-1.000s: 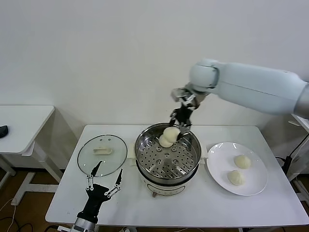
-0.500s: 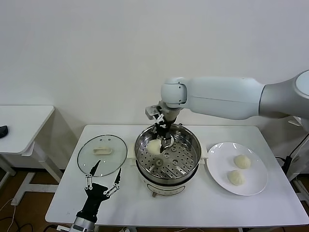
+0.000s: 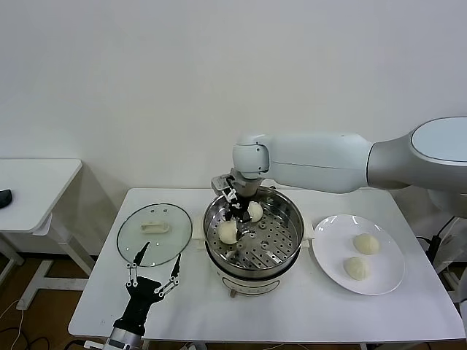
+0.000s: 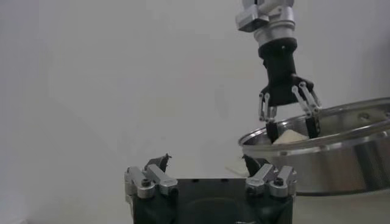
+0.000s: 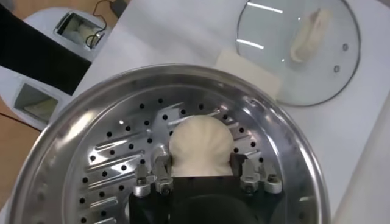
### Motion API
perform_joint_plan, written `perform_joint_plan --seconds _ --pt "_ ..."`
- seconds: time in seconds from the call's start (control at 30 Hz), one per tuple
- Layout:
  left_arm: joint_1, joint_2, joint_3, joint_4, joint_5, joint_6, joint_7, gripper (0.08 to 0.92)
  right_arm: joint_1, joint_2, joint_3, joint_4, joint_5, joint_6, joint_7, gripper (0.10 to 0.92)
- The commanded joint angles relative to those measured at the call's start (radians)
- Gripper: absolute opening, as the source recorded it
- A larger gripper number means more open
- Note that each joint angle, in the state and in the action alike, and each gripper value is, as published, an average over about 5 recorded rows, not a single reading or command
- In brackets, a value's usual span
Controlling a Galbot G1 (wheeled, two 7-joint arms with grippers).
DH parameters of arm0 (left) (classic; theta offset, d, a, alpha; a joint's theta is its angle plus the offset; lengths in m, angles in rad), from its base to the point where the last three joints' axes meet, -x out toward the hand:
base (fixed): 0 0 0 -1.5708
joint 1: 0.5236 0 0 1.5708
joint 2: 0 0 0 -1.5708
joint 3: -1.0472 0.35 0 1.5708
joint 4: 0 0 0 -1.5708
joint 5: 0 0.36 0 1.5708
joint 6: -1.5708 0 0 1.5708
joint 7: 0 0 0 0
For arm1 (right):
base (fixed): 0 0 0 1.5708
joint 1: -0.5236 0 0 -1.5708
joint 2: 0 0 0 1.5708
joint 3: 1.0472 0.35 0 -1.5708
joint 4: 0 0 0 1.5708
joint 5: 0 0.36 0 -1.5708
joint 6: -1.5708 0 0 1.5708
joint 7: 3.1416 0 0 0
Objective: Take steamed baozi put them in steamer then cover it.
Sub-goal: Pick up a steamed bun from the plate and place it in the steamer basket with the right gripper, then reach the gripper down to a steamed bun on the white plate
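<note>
Baozi on steamer tray, right hand fingers apart; white table, white wall.

Plain white wall sitting behind white work table; 2nd white table standing at left, wood floor showing underneath.

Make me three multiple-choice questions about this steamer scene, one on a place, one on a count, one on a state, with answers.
1. Where does the clear glass lid lie?
A. on the steamer
B. on the table, on the robot's left of the steamer
C. on the plate

2. How many cream-white buns are on the flat white plate?
A. one
B. two
C. four

3. What is the shiny round steel steamer like?
A. covered
B. uncovered, two buns inside
C. uncovered, empty

Answers: 1 B, the lid rests on the tabletop. 2 B, a bun and another. 3 B, one bun and a second lie on the tray.
</note>
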State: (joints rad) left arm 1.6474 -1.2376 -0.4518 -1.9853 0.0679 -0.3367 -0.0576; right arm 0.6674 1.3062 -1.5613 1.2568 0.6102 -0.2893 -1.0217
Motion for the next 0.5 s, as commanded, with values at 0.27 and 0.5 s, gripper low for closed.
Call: perform_joint_plan --seconds 0.27,0.5 --pt "-0.002 0.002 -0.002 0.003 -0.001 0.002 -0.002 0.823 0.015 -0.081 0.043 0.054 -0.034 -0.004 0.003 0.822" --pt "-0.009 0.006 0.009 0.001 -0.001 0.005 -0.002 0.823 0.134 -0.331 0.106 0.183 -0.113 0.038 -0.111 0.823"
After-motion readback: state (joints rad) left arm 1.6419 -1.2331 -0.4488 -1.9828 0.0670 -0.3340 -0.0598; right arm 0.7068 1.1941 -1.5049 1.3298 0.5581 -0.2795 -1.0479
